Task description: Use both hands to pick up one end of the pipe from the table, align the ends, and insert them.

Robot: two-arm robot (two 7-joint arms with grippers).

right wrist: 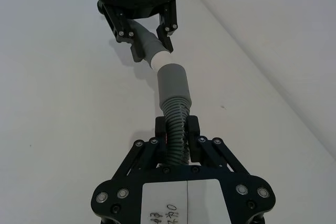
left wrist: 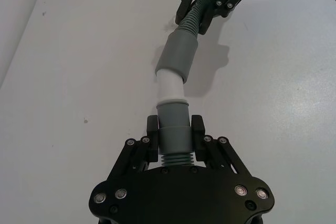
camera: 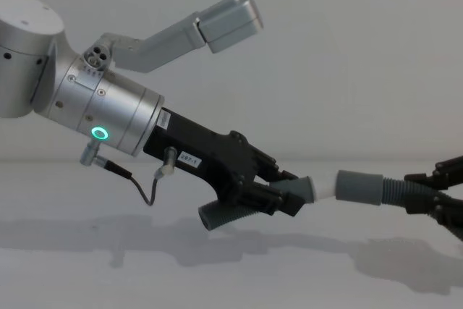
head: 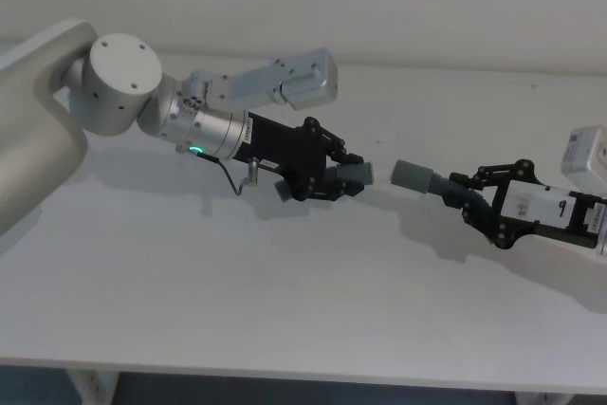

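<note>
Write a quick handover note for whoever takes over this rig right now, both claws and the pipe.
Left claw: shut on the white-tipped piece, held above the table.
Right claw: shut on the socket piece, also lifted.
Done: both pieces picked up, ends facing and roughly in line.
White tip meets the socket cuff mouth in the chest view; the head view shows a gap.
Left: push the tip fully in.

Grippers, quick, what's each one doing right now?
Left gripper: shut on the white-tipped hose piece.
Right gripper: shut on the socket-cuff hose piece.
</note>
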